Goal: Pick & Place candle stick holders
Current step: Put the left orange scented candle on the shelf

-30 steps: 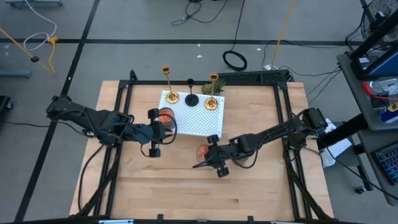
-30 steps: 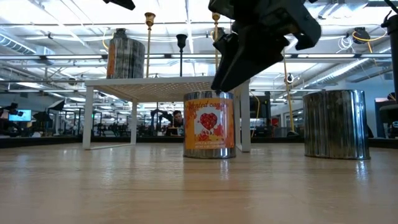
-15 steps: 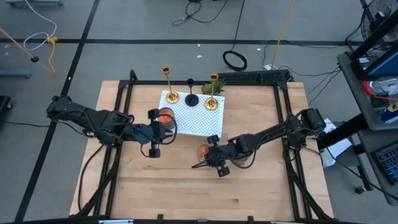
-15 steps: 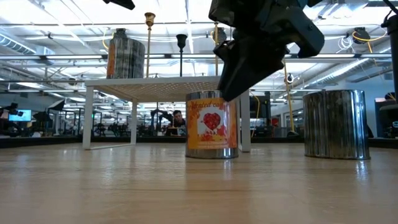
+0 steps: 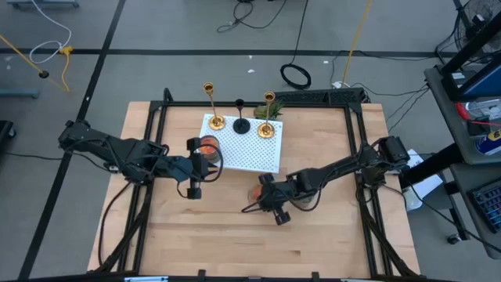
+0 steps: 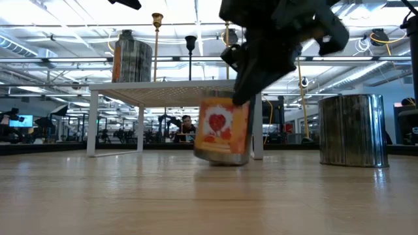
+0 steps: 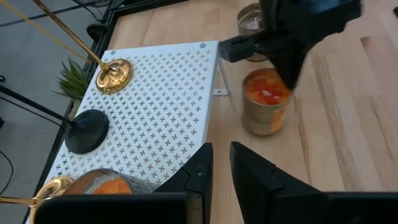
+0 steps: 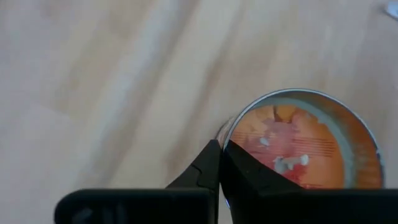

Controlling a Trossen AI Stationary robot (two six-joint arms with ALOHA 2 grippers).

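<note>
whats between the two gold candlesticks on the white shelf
The black candlestick stands between the two gold candlesticks, seen in the high view.

Perforated shelf (image 5: 250, 147): stood near the table's (image 5: 329, 235) far edge. On it, along its far side: three candle stick holders (image 5: 240, 117) in a row. On its left near corner: one tin (image 5: 208, 146). Second tin (image 6: 221, 135): tilted on the table before the shelf's right near corner. Third tin (image 6: 353, 130): farther right.
</note>
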